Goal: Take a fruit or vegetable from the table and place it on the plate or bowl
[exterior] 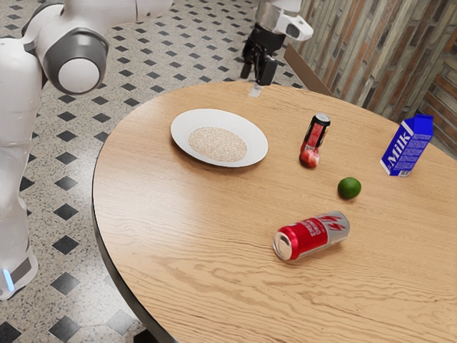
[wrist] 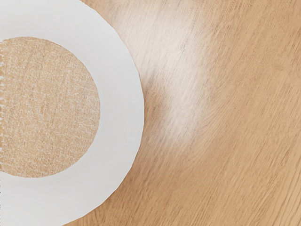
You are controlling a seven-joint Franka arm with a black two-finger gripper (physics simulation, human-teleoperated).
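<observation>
Plate (exterior: 182, 128) comes first on the exterior view's left side of the round desk (exterior: 200, 243). It is white, with a tan disc (exterior: 218, 143) covering its middle. Just past its far rim the pincer (exterior: 255, 77) hangs above the desk's back edge, its two black fingers apart and nothing between them. The hand's camera looks down on the plate's rim (wrist: 120, 108) curving beside bare wood (wrist: 225, 117).

Further right a red apple (exterior: 309, 157) sits tight against the foot of a small upright can (exterior: 316, 131); I can't tell whether they touch. A red soda can (exterior: 311, 235) lies on its side toward the front. A lime (exterior: 349, 188) sits alone, and a blue milk carton (exterior: 407, 145) stands farthest right.

No fruit is picked yet, so the reach is the step in hand. I would take the lime, since it has open wood all round and leaves room for both fingers. It should be approached from straight above and gripped across its middle, since a round fruit may roll if nudged. The apple's neighbour crowds one side of it.

The lime lies well in from the desk's rim. The way back to the plate runs near the apple and the upright can, so a high lift seems wise.
</observation>
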